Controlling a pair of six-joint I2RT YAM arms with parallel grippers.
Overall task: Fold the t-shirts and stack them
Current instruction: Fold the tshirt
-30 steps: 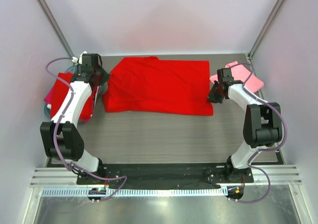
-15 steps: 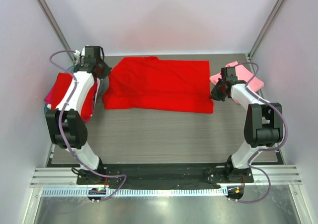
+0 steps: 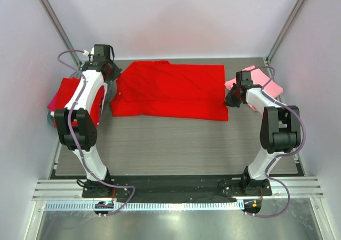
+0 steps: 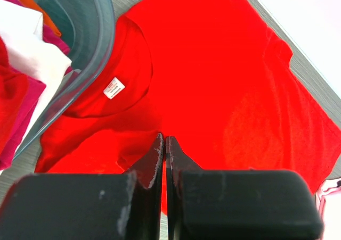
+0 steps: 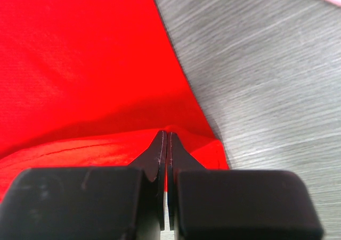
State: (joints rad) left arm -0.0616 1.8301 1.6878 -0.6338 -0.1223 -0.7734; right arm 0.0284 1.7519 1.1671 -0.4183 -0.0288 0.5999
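Left gripper point(image 4: 164, 144) and right gripper point(image 5: 166, 140), both clamped on the red t-shirt point(image 3: 170, 88), have tugged forward, left one alongside the basin point(image 4: 101, 32), likely flattening it before folding.

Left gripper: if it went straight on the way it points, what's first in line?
The red t-shirt. The left gripper has its shut tips right at the cloth just below the collar, apparently pinching a fold. Only the table would lie behind it.
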